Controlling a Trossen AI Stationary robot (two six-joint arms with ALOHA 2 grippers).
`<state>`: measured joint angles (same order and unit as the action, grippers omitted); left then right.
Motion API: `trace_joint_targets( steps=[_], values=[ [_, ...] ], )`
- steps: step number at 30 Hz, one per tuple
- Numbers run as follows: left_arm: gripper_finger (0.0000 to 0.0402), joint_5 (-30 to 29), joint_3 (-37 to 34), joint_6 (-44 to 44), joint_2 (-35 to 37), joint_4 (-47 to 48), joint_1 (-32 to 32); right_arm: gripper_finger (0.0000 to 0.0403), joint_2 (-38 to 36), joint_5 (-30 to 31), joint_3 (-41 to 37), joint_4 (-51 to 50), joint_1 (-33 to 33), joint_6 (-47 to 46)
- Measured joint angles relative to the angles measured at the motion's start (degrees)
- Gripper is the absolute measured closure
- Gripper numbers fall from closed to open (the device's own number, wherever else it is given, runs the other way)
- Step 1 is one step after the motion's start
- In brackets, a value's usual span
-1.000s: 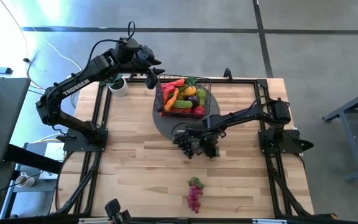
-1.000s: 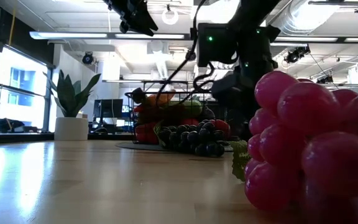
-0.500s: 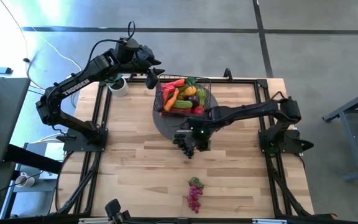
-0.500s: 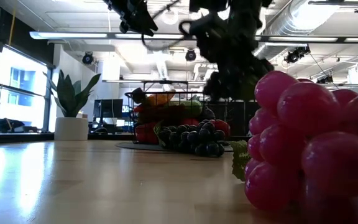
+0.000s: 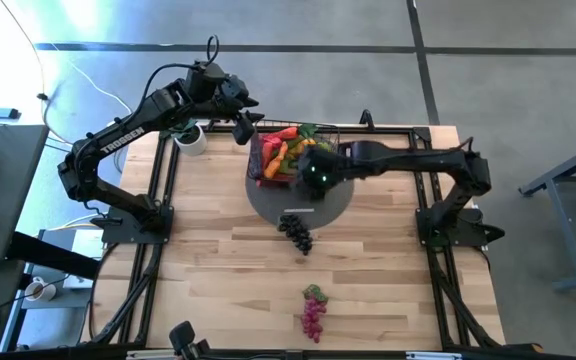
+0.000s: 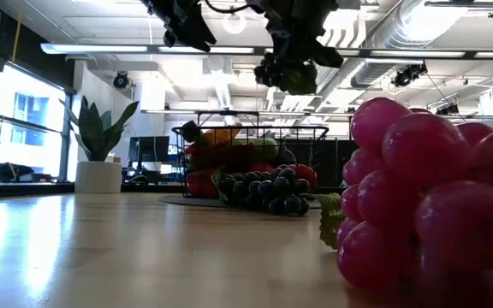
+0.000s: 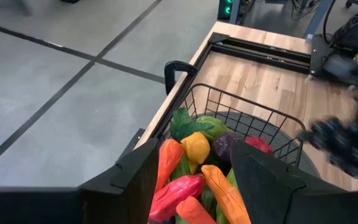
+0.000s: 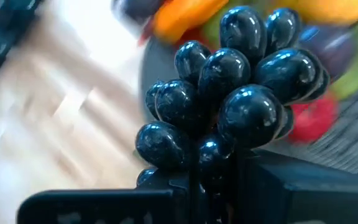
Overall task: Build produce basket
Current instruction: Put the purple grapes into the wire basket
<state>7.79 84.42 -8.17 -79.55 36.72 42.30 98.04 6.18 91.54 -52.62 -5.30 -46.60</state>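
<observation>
Your right hand point(image 5: 311, 170) hangs at the centre of the high view with its fingers closed on a bunch of dark grapes point(image 8: 229, 106), directly over the near edge of the basket point(image 5: 330, 135), which sits in the upper middle of that frame on a grey round disc point(image 5: 268, 200). In the low view the held bunch point(image 6: 291, 64) shows at the upper centre, well above the basket's rim point(image 6: 251, 128), so the drop you need lies straight down and a touch toward the frame's top, where the produce point(image 5: 288, 148) is already piled high. The right wrist view shows the grapes standing up from the clamped fingers, with orange, green and red produce blurred behind them. Your left hand point(image 5: 240, 122) waits just beside the basket's upper-left corner in the high view, fingers partly parted and gripping nothing, looking down onto the pile. Two bunches are left on the tabletop point(image 5: 218, 270): another dark bunch point(image 5: 295, 232) just below the disc at centre frame, and a pink bunch point(image 5: 313, 312) well apart near the bottom centre. Both lie nearer your right arm than your left
</observation>
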Motion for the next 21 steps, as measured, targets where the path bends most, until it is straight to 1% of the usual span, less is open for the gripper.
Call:
trace_joint_targets(
  steps=[3, 6, 10, 13, 17, 21],
  values=[
    [0.0213, 0.09, 0.0, 0.01, 0.0, -0.01, 0.0, 0.0374, 0.02, 3.66, 1.5, -1.35, -2.7, 0.61],
    [0.0213, 0.11, 0.0, 0.01, 0.0, 0.01, 0.0, 0.0374, 0.0, 5.29, 1.9, -1.73, -5.79, 0.64],
    [0.0213, 0.11, 0.0, 0.01, 0.0, -0.01, 0.0, 0.0374, 0.13, 5.35, 1.24, -1.46, -9.86, 1.11],
    [0.0213, 0.11, 0.0, 0.01, 0.0, -0.01, 0.0, 0.0374, 0.22, 5.09, -0.44, -0.36, -12.11, -0.33],
    [0.0213, 0.11, 0.0, 0.01, 0.0, -0.03, 0.0, 0.0373, 0.22, 2.22, -3.41, 1.11, -14.41, -1.12],
    [0.0213, 0.11, 0.0, 0.01, 0.0, -0.03, 0.0, 0.037, 0.28, 1.36, -6.35, 3.91, -15.86, -1.06]
  ],
)
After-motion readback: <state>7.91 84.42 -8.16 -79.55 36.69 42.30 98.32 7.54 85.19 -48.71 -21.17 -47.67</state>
